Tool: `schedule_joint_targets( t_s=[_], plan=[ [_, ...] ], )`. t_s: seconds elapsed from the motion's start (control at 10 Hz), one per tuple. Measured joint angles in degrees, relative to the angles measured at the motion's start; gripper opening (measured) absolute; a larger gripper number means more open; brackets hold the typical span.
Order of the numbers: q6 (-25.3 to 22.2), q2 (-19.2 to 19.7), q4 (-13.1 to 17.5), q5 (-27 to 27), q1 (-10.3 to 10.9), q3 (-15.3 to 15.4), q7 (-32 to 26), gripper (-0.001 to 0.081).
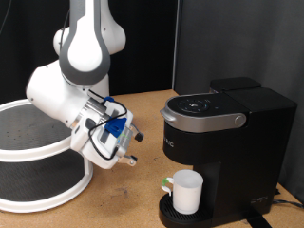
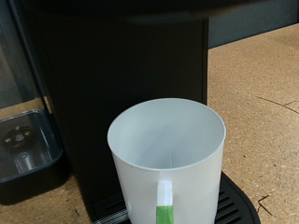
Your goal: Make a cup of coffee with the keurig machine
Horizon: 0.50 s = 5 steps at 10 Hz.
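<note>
The keurig machine looks like matt black plastic, with a smoother grey-silver band arching over its lid. The cup is plain white, smooth and faintly translucent, like plastic. The desk is brown with a rough, speckled, cork-like grain. The robot arm wears glossy white shells.

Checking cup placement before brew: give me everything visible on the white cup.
The cup is a small, plain white cylinder, matte like plastic or ceramic, upright with its open mouth up. The wrist view shows the inside empty and dry-looking, with a handle facing the camera, carrying a green mark. It stands on the round drip base of the keurig machine, under the brew head, close to the machine's black front. Only the base touches it. The gripper is to the exterior view's left, clear of it.
</note>
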Motion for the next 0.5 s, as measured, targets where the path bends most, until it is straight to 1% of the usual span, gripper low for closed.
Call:
schedule_joint_targets(
  t_s=[0.2, 0.3, 0.5],
  plan=[
    [0.0, -3.8, -0.9, -5.9, -1.5, -1.0, 4.2, 0.0805],
    [0.0, -6.3, -2.1, -8.2, -2.2, -1.4, 6.2, 0.0805],
    [-0.2, -5.9, -2.1, -8.2, -2.2, -1.3, 5.7, 0.0805]
  ],
)
